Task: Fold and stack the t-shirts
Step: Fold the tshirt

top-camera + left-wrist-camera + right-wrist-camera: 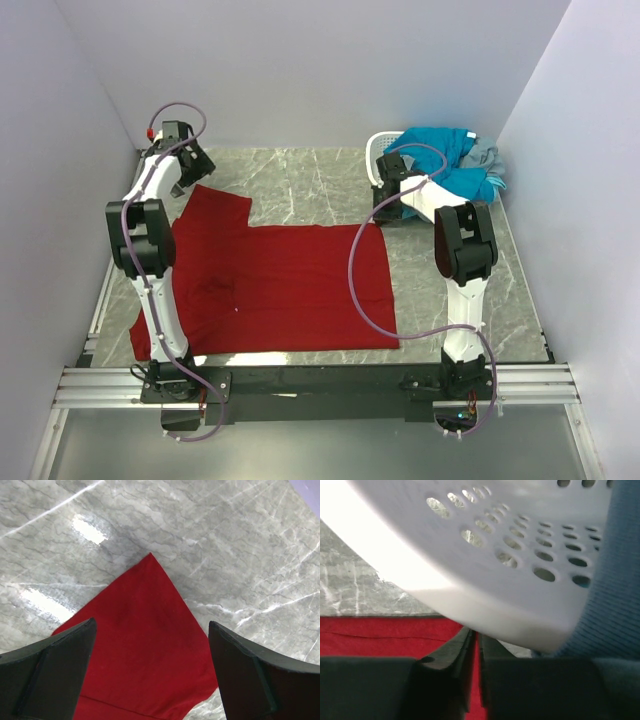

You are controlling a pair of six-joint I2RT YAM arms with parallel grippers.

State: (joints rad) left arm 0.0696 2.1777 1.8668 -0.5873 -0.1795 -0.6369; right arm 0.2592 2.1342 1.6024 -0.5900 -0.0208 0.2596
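1. Lying spread flat on the marble table [300, 170], the dark red t-shirt [290, 290] is covering the near-left area
2. Near its collar a tiny white speck [237, 309] is showing, too small to read
3. A teal-blue t-shirt [445, 150] and a grey t-shirt [487, 155] are spilling from the white basket [378, 150] at the far right
4. The left gripper [151, 630] is hovering over the shirt's far sleeve corner, fingers spread wide and gripping nothing
5. The right gripper [476, 640] is sitting beside the basket, fingers pressing together on a sliver of red cloth
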